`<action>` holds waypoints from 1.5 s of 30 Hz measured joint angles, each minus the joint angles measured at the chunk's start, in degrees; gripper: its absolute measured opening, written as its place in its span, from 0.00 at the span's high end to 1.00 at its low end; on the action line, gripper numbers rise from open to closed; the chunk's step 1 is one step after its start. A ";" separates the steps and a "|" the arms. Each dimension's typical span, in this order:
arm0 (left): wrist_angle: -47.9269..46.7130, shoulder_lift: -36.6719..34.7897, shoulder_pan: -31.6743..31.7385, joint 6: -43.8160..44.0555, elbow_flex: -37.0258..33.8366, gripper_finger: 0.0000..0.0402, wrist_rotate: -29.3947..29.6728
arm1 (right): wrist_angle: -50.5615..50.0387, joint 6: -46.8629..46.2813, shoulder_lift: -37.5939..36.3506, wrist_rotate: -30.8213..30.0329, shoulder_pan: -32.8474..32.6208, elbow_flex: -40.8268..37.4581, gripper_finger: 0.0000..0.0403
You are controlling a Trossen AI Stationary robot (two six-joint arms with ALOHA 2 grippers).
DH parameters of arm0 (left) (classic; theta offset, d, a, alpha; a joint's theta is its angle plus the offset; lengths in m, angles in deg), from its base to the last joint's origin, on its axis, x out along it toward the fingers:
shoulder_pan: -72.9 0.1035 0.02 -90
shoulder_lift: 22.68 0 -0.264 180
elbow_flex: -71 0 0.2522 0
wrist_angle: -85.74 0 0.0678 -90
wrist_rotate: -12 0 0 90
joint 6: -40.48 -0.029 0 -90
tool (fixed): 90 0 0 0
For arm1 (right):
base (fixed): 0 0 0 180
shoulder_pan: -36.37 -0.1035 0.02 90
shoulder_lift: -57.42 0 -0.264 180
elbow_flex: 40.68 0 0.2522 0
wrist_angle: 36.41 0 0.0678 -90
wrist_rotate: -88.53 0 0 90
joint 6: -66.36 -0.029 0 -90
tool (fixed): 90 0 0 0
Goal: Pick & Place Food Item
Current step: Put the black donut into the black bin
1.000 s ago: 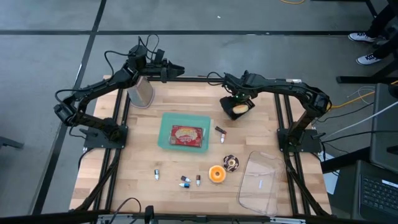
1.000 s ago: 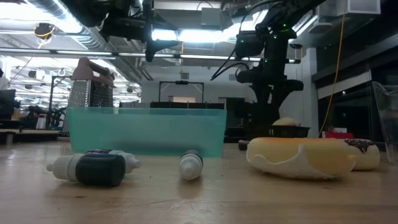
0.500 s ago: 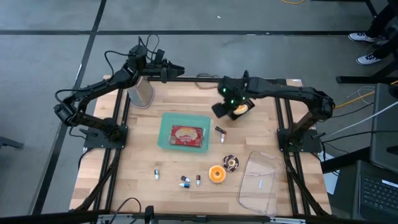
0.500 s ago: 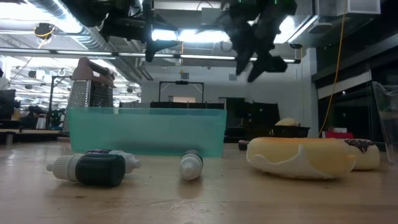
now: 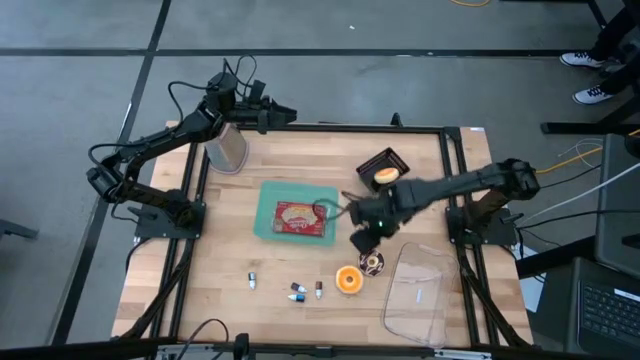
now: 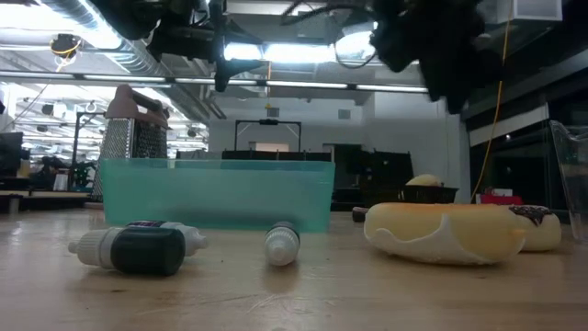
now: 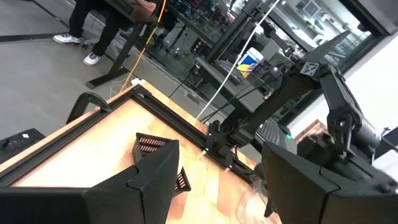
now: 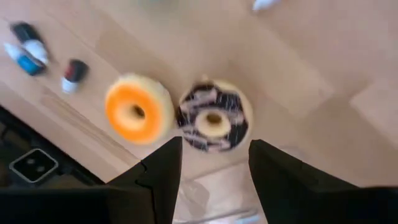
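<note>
A chocolate-iced donut [image 8: 213,122] and an orange-iced donut [image 8: 138,109] lie flat on the wooden table, side by side near its front edge. My right gripper [image 8: 214,146] hangs open above them, pointing steeply down, with the chocolate donut [image 5: 372,263] just beyond its fingertips; in the high view my right gripper [image 5: 363,238] is over the table's middle right. A bun [image 5: 385,175] sits in a black tray [image 5: 380,160] at the far right. My left gripper [image 5: 283,115] waits open, held level over the far edge.
A teal tray [image 5: 270,225] with a red-and-yellow food item [image 5: 301,218] stands mid-table. A metal grater [image 5: 228,148] is at the far left. Small bottles [image 5: 300,290] lie near the front. A clear plastic container [image 5: 420,290] lies at the near right.
My right gripper has swung from the black tray at the far right toward the near edge and a little left, turning as it went, and now hangs over the two donuts. The bun stays in the black tray.
</note>
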 joint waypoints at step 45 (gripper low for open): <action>-0.23 -0.02 -0.01 -0.02 0.00 0.44 -1.31 | 9.18 41.86 8.31 6.81 3.96 -9.00 0.54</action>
